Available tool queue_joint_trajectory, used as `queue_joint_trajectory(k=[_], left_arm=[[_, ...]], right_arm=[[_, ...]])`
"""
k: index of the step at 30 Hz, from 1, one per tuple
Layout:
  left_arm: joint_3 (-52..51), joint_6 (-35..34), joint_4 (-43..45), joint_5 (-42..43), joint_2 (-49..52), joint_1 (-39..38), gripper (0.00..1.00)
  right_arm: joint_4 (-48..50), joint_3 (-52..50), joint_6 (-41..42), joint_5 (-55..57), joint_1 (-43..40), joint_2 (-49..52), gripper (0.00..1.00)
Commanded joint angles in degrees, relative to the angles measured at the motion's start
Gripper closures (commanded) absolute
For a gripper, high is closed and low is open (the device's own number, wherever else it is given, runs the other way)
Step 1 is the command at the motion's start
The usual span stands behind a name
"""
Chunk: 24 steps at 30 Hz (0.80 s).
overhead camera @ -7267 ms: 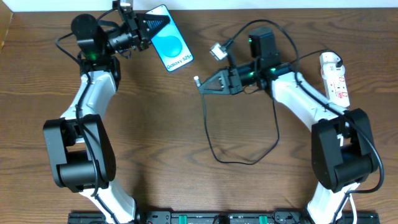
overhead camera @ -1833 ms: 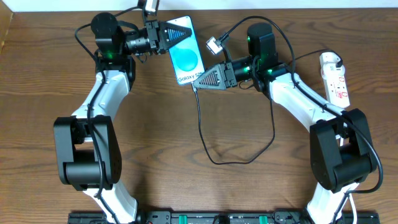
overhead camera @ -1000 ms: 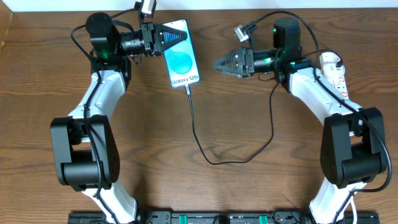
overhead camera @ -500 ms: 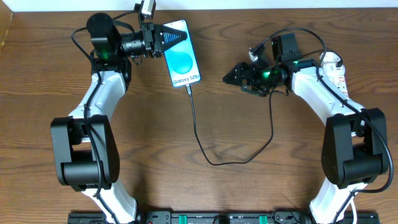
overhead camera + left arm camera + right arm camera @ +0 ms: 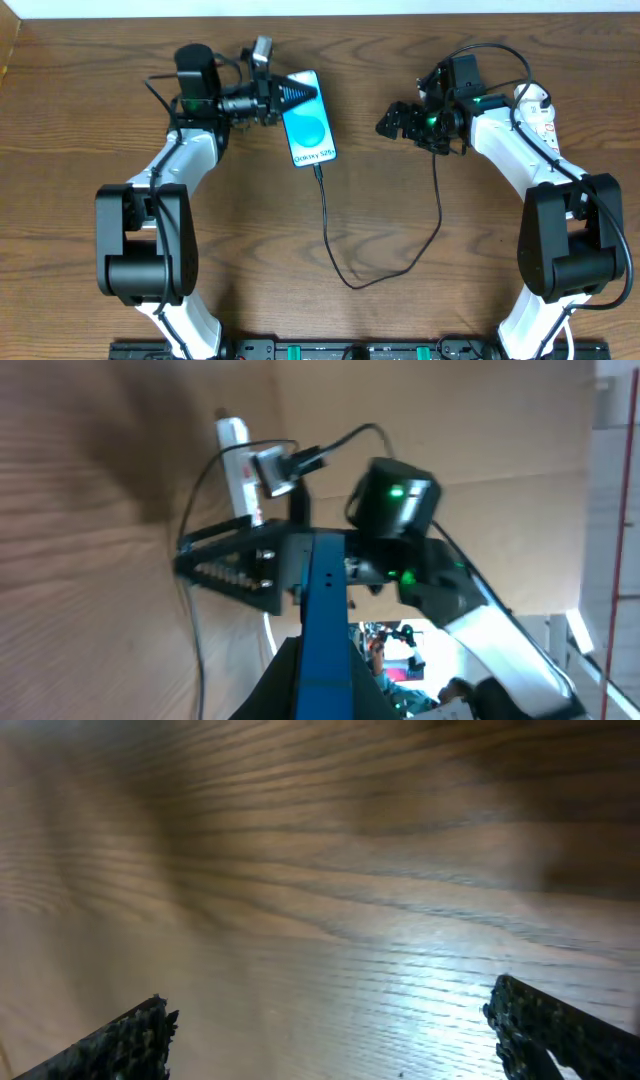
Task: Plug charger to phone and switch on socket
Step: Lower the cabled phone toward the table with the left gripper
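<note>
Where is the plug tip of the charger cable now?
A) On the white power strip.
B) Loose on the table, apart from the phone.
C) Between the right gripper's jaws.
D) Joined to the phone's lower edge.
D: in the overhead view the charger meets the lower edge of the phone; the right gripper is open and empty.

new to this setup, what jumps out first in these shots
The slim black-edged smartphone with a bright blue screen, top centre, clamped in the left end effector. A thin black charger cable is plugged into its lower end and loops down across the brown wooden table. The right end effector hangs open and empty to the phone's right.
</note>
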Motion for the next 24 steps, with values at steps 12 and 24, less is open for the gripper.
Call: queue_joint_trajectory(k=[12, 24], left_arm=[[0.2, 27.3, -32.11, -20.61, -1.16, -5.05, 0.93], [0.2, 33.57, -39.32, -29.83, -1.16, -12.39, 0.93]], right_arm=[[0.52, 0.26, -1.03, 2.21, -0.92, -1.11, 0.01], [0.79, 0.26, -1.03, 2.21, -1.01, -1.11, 0.01]])
